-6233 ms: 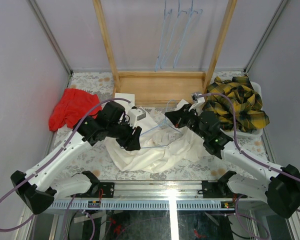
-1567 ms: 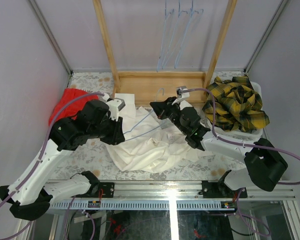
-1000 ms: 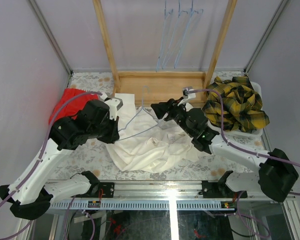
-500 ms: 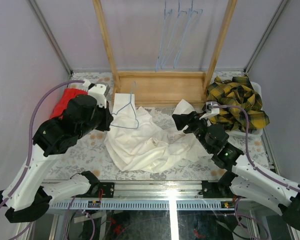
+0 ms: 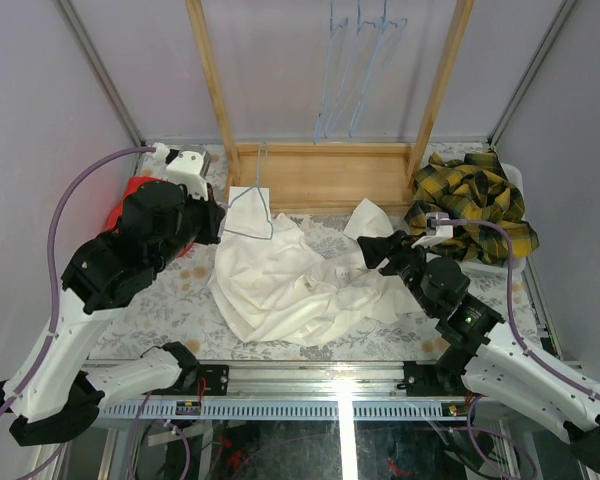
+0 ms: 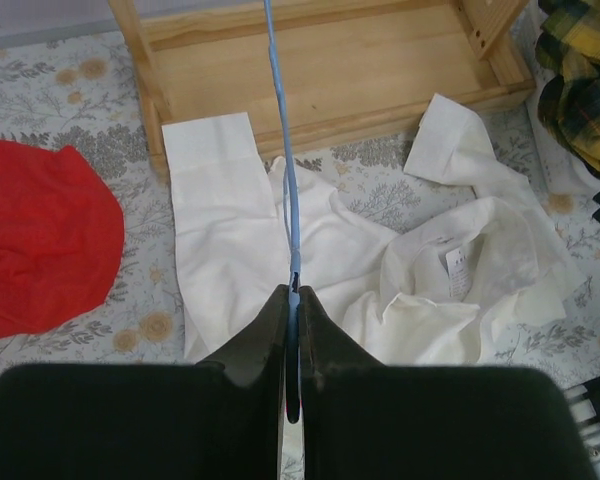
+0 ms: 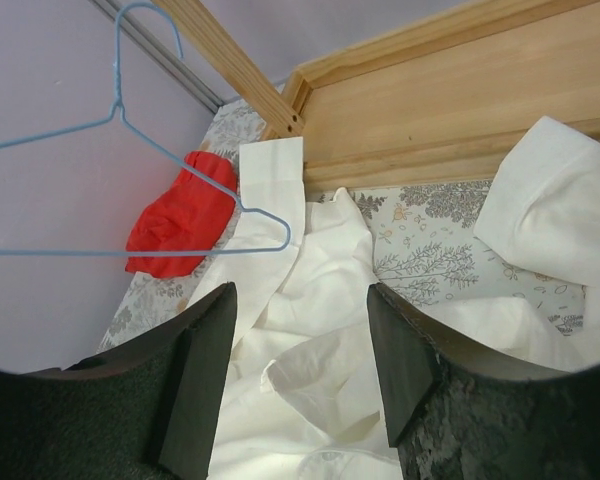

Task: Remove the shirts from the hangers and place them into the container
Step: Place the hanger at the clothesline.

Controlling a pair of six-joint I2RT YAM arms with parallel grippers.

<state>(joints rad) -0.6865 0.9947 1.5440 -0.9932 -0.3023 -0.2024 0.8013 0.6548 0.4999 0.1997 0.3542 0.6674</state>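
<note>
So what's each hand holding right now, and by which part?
The left hand grips the light-blue wire hanger by its wire near one shoulder end. The right hand is open, holding nothing.

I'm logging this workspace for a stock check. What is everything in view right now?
white shirt: one, white, crumpled on the table between the arms
plaid shirt: one, yellow and black, heaped in the basket
basket: one, white, right side of the table
hanging hangers: three, light blue, up between the rack's posts
loose hanger: one, light blue, above the white shirt
red cloth: one, red, left side of the table
rack: one, bare wood, back of the table
table: one, grey floral cover
left claw: black, shut on the loose hanger
right claw: black, open, empty
</note>
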